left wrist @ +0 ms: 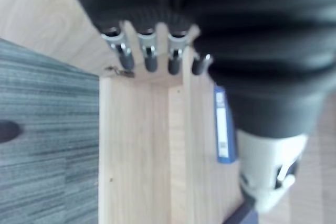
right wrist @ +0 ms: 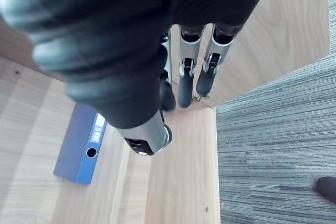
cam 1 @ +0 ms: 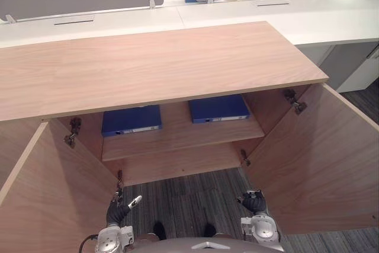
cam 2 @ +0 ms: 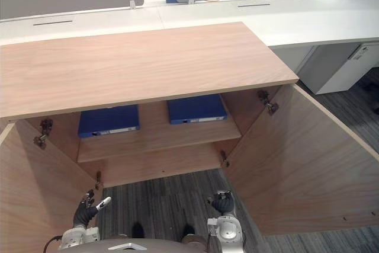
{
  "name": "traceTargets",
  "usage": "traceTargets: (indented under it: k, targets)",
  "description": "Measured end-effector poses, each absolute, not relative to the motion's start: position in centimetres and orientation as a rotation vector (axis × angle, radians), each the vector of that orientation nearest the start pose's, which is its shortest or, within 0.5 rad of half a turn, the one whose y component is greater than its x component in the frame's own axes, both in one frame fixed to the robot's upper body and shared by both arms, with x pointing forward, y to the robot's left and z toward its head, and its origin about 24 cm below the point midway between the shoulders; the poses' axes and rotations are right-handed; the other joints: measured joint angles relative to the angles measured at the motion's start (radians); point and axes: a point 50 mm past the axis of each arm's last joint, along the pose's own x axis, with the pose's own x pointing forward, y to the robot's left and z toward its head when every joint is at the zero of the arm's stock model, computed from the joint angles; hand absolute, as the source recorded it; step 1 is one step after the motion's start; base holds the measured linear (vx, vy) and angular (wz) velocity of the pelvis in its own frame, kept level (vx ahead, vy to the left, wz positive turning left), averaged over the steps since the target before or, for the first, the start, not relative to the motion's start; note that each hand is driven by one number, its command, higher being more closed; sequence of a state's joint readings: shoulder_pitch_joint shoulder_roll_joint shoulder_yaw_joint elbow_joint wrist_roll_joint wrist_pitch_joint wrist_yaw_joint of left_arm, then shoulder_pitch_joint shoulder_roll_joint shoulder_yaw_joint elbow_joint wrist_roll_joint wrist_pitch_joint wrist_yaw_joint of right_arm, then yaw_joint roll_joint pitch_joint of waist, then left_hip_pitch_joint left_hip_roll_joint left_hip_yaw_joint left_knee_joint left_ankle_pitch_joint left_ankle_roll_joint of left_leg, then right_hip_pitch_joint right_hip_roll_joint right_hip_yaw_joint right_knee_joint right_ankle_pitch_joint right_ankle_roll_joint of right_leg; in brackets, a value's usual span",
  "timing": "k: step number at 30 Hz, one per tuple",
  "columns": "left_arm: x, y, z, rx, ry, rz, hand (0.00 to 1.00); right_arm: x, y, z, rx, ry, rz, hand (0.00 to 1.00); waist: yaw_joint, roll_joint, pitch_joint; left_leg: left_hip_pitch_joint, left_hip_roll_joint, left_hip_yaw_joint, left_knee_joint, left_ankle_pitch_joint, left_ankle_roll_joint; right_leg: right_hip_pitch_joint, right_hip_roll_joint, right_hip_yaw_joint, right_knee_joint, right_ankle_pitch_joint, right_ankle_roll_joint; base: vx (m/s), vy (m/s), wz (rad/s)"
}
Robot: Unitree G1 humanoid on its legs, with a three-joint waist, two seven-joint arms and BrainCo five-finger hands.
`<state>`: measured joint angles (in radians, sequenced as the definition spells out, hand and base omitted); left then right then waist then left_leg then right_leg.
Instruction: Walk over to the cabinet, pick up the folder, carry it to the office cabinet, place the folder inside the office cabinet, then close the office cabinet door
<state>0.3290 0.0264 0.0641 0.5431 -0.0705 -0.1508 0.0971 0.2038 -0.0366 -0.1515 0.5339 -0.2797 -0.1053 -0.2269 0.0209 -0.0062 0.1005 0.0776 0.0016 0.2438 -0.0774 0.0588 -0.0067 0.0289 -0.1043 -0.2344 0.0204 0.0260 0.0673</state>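
Left eye view: left hand [cam 1: 121, 208] hangs low over the grey carpet [cam 1: 189, 197], fingers loosely extended, nothing in it. Right hand [cam 1: 254, 201] is level with it and also empty. The office cabinet [cam 1: 148, 63] is straight ahead of both hands with both doors swung wide. Left door [cam 1: 53, 194] is just outboard of the left hand, right door [cam 1: 320, 158] outboard of the right hand. Two blue folders lie flat on the shelf [cam 1: 177, 140], up and ahead of the hands. Left folder [cam 1: 131, 119] is ahead of the left hand, right folder [cam 1: 218, 109] ahead and slightly inboard of the right hand, with a gap between the two. White desks [cam 1: 237, 13] stand beyond the cabinet.

Right eye view: same layout. Neither hand touches a door or a folder.

Left wrist view: fingers [left wrist: 150, 60] are straight, spread and clear of everything. Past the tips is the cabinet woodwork, with the left folder [left wrist: 223, 124] on the thumb side, well beyond reach.

Right wrist view: fingers [right wrist: 185, 85] are partly curled, the thumb [right wrist: 149, 140] stands apart, nothing between them. The right folder [right wrist: 81, 145] lies flat on the shelf, off to the thumb side, well apart from the hand.
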Motion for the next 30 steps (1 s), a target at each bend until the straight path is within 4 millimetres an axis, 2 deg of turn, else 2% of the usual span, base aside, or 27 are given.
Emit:
traceTargets:
  k: [7,10,12,15,18,19,25,30]
  targets:
    - [10.8,18.9,-11.6,0.01,0.711,0.257,0.0,15.2,-21.2,-9.3,-0.322,0.592,-0.339,0.0,-0.007,-0.004,-0.002,0.016,-0.009,0.006,-0.001,-0.003,0.002,0.014,-0.002,0.015,-0.011,0.013,0.002,0.0,0.012,-0.03]
    - [10.8,18.7,-11.6,0.034,0.714,0.235,0.0,15.7,-21.6,-7.7,-0.337,0.511,-0.361,0.0,-0.008,-0.004,-0.002,0.027,-0.01,0.027,-0.006,-0.008,0.004,0.015,-0.001,0.039,-0.013,0.012,0.003,-0.03,0.028,-0.2]
    - [10.6,18.4,-11.7,0.035,0.72,0.225,0.0,16.0,-22.4,-6.5,-0.344,0.458,-0.406,0.0,-0.016,-0.004,-0.002,0.032,-0.011,0.034,-0.007,-0.015,0.009,0.014,0.0,0.062,-0.013,0.012,0.004,-0.01,0.032,-0.16]
    - [10.7,18.1,-11.7,0.053,0.721,0.204,0.0,15.7,-24.7,-5.0,-0.368,0.402,-0.532,0.0,-0.032,-0.004,-0.002,0.03,-0.013,0.043,-0.007,-0.018,0.011,0.006,0.003,0.091,-0.013,0.011,0.004,0.0,0.035,-0.11]
    - [10.6,18.1,-11.7,0.055,0.725,0.204,0.0,14.6,-26.9,-3.8,-0.389,0.372,-0.67,0.0,-0.042,-0.004,-0.002,0.03,-0.014,0.059,-0.006,-0.027,0.006,-0.006,0.006,0.117,-0.013,0.012,0.004,0.02,0.026,-0.22]
    - [10.6,18.1,-11.8,0.058,0.728,0.202,0.0,14.0,-28.2,-3.3,-0.387,0.362,-0.75,0.0,-0.057,-0.004,-0.003,0.03,-0.014,0.061,-0.006,-0.029,0.005,-0.009,0.006,0.12,-0.013,0.012,0.004,0.05,0.021,-0.11]
    - [10.6,17.9,-11.8,0.063,0.732,0.19,0.0,12.3,-31.2,-1.8,-0.363,0.314,-0.959,0.0,-0.064,0.01,-0.02,0.035,-0.01,0.115,0.0,-0.048,0.001,-0.033,0.021,0.172,-0.01,0.014,0.001,0.06,0.009,-0.28]
    - [10.6,17.7,-11.9,0.051,0.738,0.191,0.0,11.8,-33.1,-0.3,-0.28,0.234,-1.123,0.0,-0.076,0.014,-0.025,0.043,0.011,0.202,0.067,-0.114,-0.004,-0.047,0.031,0.244,0.01,0.01,0.002,0.07,0.009,-0.5]
